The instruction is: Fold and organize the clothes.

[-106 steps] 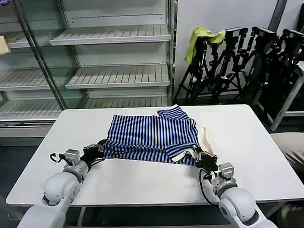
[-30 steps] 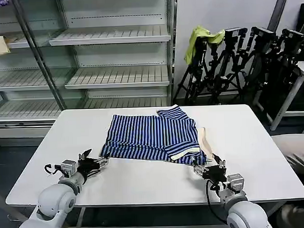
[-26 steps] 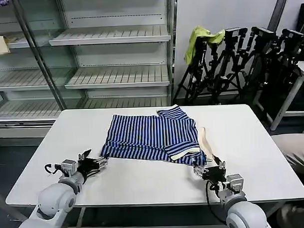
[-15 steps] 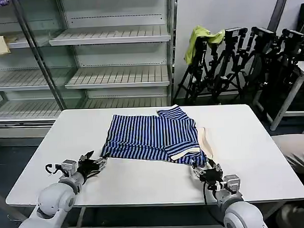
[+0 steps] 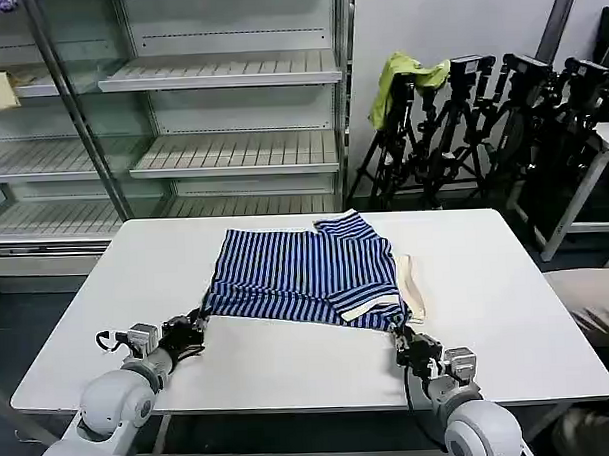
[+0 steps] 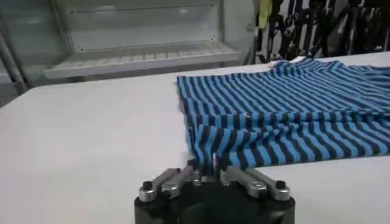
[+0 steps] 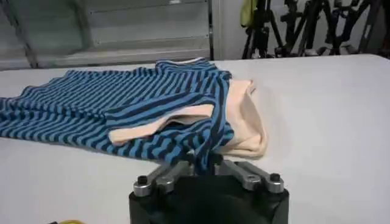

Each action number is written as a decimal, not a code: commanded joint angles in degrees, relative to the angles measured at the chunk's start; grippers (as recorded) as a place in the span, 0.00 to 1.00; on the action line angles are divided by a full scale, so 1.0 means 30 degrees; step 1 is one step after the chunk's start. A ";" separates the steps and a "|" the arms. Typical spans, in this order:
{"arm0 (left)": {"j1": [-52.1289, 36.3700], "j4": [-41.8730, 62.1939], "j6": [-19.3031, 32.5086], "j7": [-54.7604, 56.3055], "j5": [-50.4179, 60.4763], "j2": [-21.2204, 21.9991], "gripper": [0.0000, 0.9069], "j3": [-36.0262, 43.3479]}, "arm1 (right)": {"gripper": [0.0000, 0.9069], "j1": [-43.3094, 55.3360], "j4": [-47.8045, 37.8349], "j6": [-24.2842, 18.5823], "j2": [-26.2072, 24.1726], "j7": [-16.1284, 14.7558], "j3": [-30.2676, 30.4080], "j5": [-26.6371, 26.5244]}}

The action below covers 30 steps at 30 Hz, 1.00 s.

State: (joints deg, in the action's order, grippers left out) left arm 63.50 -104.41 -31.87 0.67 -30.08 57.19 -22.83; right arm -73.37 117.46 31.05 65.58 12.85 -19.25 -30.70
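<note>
shirt [image 5: 306,276] lies flat, part folded, mid table [image 5: 506,281], long axis running left-right across the robot's front, near hem twd the robot

left gripper [image 5: 195,329] low on table at shirt's near-left corner; wrist view shows fingers [image 6: 183,178] drawn together w/ striped hem corner caught between them, so pinching cloth

right gripper [image 5: 407,341] at near-right corner, just below the cream cuff [image 7: 161,125]; wrist view shows fingers [image 7: 173,172] closed in on a dark striped fold, pinching it

key relation: shirt body lies ahead of both jaws, away from robot, each jaw on its own near corner, so both arms equally near; hem edge spans between grippers

judgement: grasp step looks done, fold not yet made; next move likely tug both corners slightly twd the robot and let go

risk: thin pinch may slip; uneven tug would skew the fold
</note>
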 commanded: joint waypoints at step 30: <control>0.9993 -0.6872 0.1779 0.0062 0.0585 0.0744 0.01 -0.4039 | 0.00 -0.8169 0.4944 -0.2837 -0.0337 -0.2418 -0.2132 0.4688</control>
State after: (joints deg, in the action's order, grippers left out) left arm 85.08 -120.81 -27.93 0.79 -28.49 59.30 -31.91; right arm -93.96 130.47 23.63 64.62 6.45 -24.90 -18.23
